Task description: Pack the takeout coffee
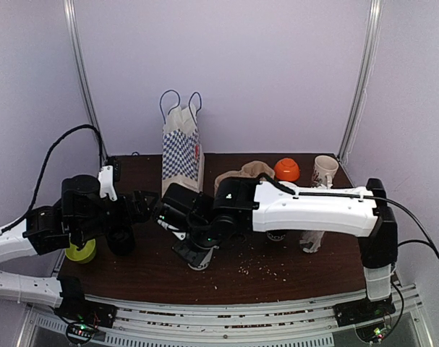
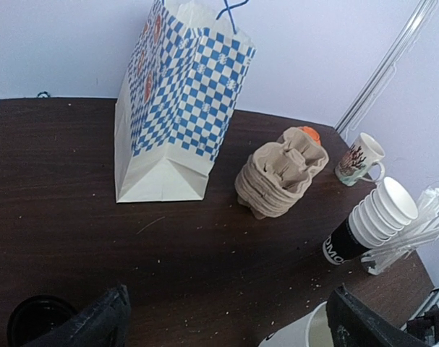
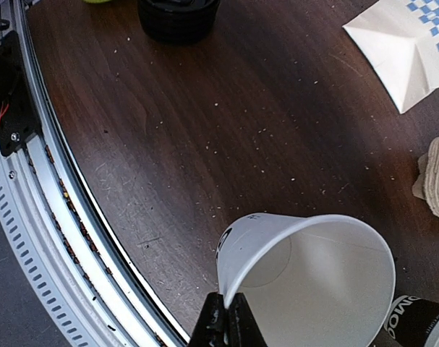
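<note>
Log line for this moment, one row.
right gripper: shut on cup rim | left gripper: open, empty | carriers: stacked beside bag | cup: no lid

Left arm (image 1: 82, 206) reaches inward, its left gripper (image 2: 230, 325) spread wide. Right arm (image 1: 313, 210) stretches leftward, its right gripper (image 3: 225, 322) pinching the rim of a white paper cup (image 3: 313, 282).

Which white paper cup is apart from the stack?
The single empty cup, pinched at its rim by the right jaws; the other cups sit nested in one stack beside the straws.
</note>
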